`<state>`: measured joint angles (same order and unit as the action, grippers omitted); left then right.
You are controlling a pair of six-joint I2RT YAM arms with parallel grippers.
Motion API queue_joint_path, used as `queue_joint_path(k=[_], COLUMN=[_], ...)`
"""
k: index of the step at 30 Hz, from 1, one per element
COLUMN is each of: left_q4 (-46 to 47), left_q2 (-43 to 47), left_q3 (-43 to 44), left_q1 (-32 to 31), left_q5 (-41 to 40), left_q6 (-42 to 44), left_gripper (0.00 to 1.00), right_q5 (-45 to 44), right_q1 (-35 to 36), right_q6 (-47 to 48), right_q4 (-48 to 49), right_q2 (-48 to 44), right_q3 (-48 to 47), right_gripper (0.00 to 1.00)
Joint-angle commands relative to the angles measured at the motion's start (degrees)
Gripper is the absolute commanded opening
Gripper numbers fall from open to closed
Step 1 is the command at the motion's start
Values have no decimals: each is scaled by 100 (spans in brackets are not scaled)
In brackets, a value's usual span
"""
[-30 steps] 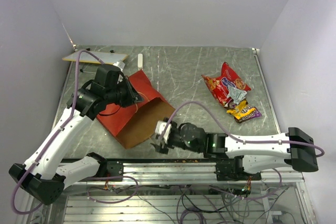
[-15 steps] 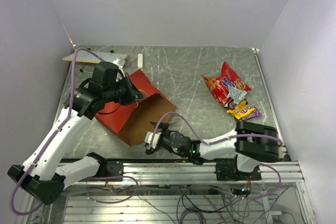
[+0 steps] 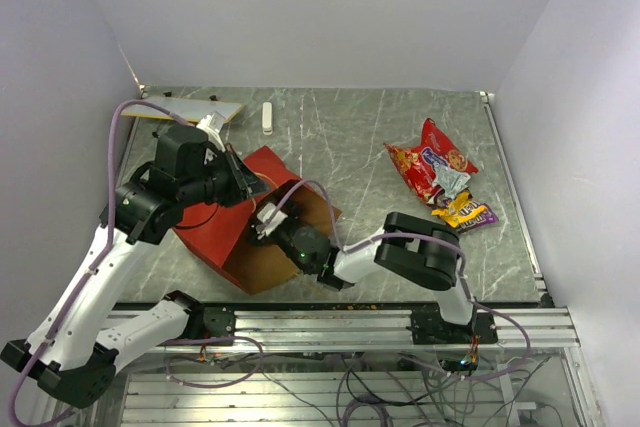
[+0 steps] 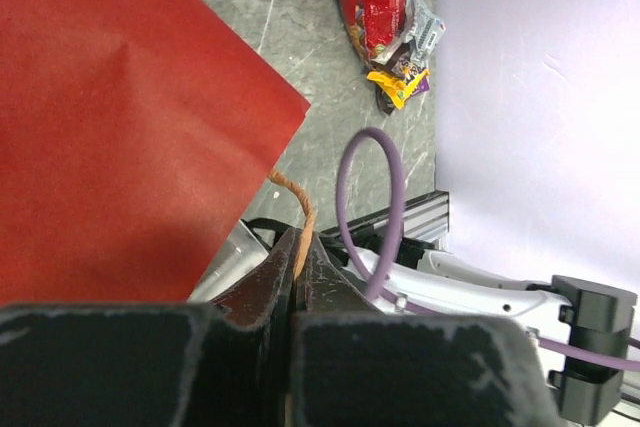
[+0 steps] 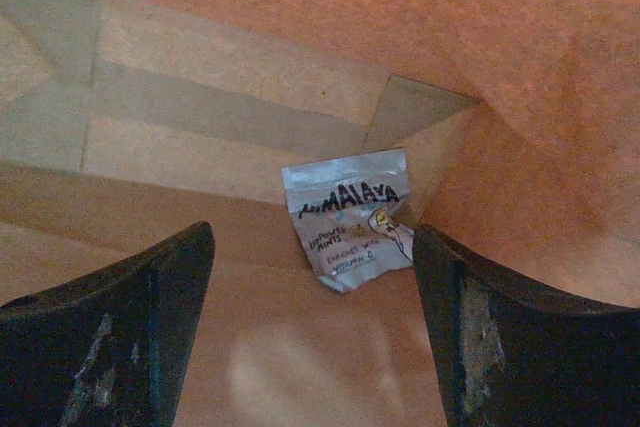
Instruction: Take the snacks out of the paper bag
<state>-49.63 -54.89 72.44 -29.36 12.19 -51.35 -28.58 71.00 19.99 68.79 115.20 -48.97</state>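
Overhead light: we see bright, even light from above; the grey table [image 3: 400, 137] has a faint sheen and no hard glare.
Overhead shadows: soft and short, darkest beside the red paper bag [image 3: 205, 237].
Overhead highlights: small glints on the shiny wrappers [image 3: 440, 172].
Left wrist focus: we find the left gripper [image 4: 300, 247] black, underexposed and blurred along the bottom edge; the string handle [image 4: 303, 209] pinched in it looks fairly sharp.
Left wrist exposure: the wall [image 4: 540, 97] is washed pale lilac.
Right wrist light: dim, with an orange cast and some grain.
Right wrist focus: the right gripper [image 5: 312, 237] is dark and soft; the silver packet [image 5: 350, 217] is brightest, and we can partly read its print.
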Motion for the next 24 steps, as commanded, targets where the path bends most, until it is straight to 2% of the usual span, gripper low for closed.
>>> queue_joint_path(k=[1, 5, 12, 24], left_q4=[-39, -65, -92, -204], left_q2=[70, -13, -124, -77], left_q3=[69, 156, 277, 433], left_q1=[-25, -25, -25, -25], left_q5=[155, 246, 325, 208], left_q6=[-12, 81, 140, 168], left_gripper=[7, 7, 7, 7], right_q5=[-42, -205, -901, -653], right_q1=[-128, -201, -375, -763], right_q6=[-372, -616, -1368, -2255], right_q4=[202, -61, -1136, -1900], right_q2=[423, 721, 1119, 1457], right_q3=[-431, -788, -1478, -1877], right_gripper=[80, 80, 80, 76])
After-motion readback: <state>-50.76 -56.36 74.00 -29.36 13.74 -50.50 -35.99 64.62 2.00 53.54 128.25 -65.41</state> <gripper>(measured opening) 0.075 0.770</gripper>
